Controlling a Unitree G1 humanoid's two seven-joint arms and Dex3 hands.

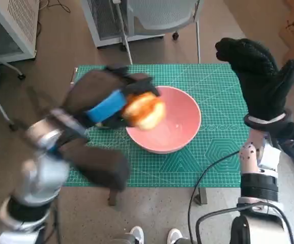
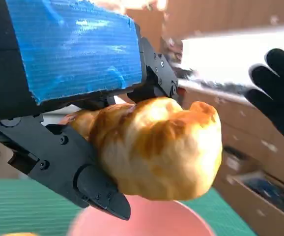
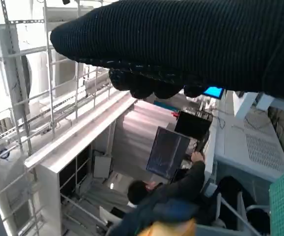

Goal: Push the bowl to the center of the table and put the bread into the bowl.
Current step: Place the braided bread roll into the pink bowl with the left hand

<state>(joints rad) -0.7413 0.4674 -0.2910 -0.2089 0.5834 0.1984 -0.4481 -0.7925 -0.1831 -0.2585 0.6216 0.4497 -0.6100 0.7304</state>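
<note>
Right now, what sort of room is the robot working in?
Probably a lab or workshop: a green gridded cutting mat covers the small table, metal wire shelving stands nearby, and a person sits at a dark monitor.

The bowl [image 1: 175,127] is plain pink, inside and out. The bread [image 1: 144,110] is golden yellow with browner, toasted patches. The mat [image 1: 213,86] on the table is green, printed with a fine pale grid and line figures. The left hand [image 1: 109,96] is black with a bright blue band of tape across its back. The right hand [image 1: 259,76] wears a black knitted glove, and the forearm [image 1: 256,168] below it is pale grey-white. The floor [image 1: 60,40] is dull brown.
</note>
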